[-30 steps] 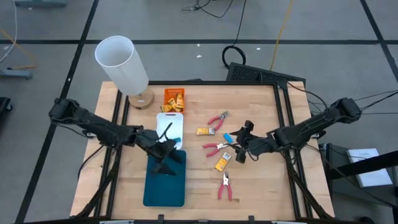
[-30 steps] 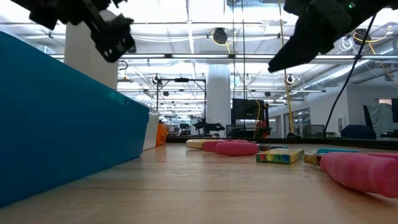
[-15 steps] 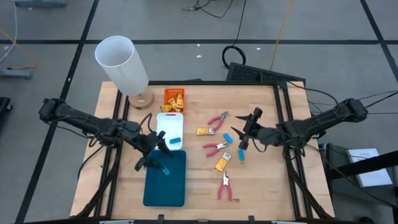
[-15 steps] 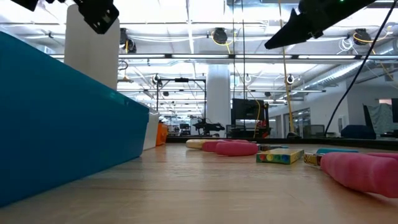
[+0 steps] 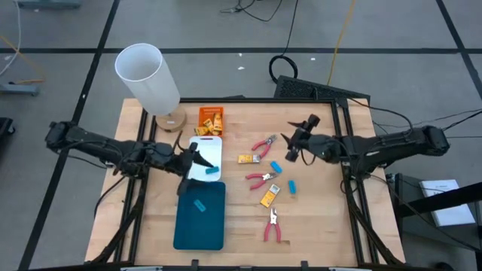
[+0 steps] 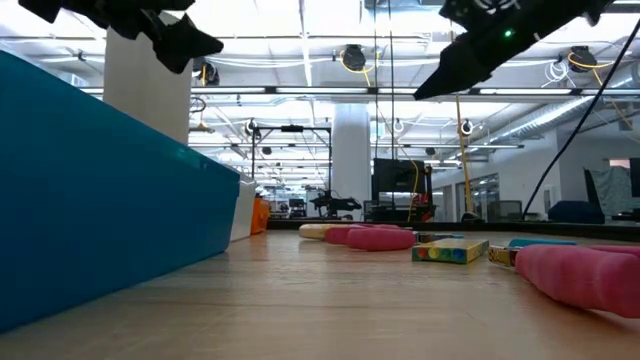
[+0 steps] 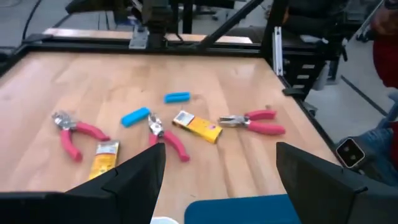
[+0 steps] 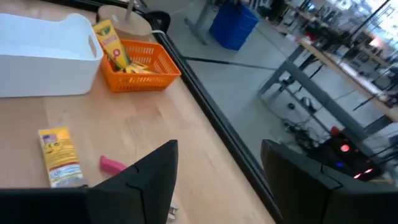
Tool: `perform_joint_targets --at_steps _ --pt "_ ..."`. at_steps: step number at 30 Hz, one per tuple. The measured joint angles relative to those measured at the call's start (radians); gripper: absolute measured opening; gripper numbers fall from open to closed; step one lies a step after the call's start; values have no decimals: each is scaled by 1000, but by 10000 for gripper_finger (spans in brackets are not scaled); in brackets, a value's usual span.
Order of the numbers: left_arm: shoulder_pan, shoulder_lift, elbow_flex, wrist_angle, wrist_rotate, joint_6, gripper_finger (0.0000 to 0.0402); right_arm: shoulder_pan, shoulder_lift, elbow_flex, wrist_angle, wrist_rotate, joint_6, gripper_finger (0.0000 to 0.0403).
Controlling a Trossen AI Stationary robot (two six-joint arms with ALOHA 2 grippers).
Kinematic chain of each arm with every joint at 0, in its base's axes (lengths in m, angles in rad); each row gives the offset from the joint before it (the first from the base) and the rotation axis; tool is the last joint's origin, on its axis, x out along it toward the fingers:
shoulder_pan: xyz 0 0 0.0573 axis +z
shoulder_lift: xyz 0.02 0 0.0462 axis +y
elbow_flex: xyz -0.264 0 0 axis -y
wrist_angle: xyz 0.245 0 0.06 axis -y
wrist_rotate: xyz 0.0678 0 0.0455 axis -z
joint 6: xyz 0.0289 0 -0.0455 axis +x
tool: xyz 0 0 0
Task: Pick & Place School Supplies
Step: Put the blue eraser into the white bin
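Observation:
The school supplies lie loose on the wooden table: red-handled pliers (image 5: 263, 143) (image 5: 262, 179) (image 5: 273, 226), yellow packets (image 5: 250, 159) (image 5: 269, 196) and light-blue pieces (image 5: 276, 165) (image 5: 291, 186). One blue piece (image 5: 199, 205) lies in the teal tray (image 5: 188, 233), another (image 5: 211, 172) in the white tray (image 5: 215, 143). More yellow packets sit in the orange tray (image 5: 211, 120). My left gripper (image 5: 190, 159) hovers open and empty where the white and teal trays meet. My right gripper (image 5: 291, 141) hovers open and empty beyond the loose items, toward the far right.
A tall white cylinder (image 5: 147, 75) stands on a round wooden base at the table's far left corner. Bare wood lies along the near edge right of the teal tray and along the right side. A dark frame (image 5: 343, 150) borders the table.
My left gripper has drawn back from over the teal tray toward the far edge and risen, baring a blue piece that lies in the tray. My right gripper has gone from over the loose items toward the far edge and up. Both have turned to point more level.

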Motion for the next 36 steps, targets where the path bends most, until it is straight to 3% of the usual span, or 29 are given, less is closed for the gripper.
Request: perform_joint_targets --at_steps 7,17,31,33,36 --pt "50 -8 0 -58 58 -12 310 -141 0 0 69 -218 -34 221" --pt "98 -22 1 -142 143 39 310 -231 0 0 156 -392 -34 221" --pt "128 -28 1 -109 188 50 310 -242 1 -33 183 -394 -10 221" --pt "122 -28 3 -127 133 7 310 -246 1 -49 215 -395 -13 221" --pt "98 -24 39 -348 -1 -20 310 -247 1 -70 245 -394 -25 221"
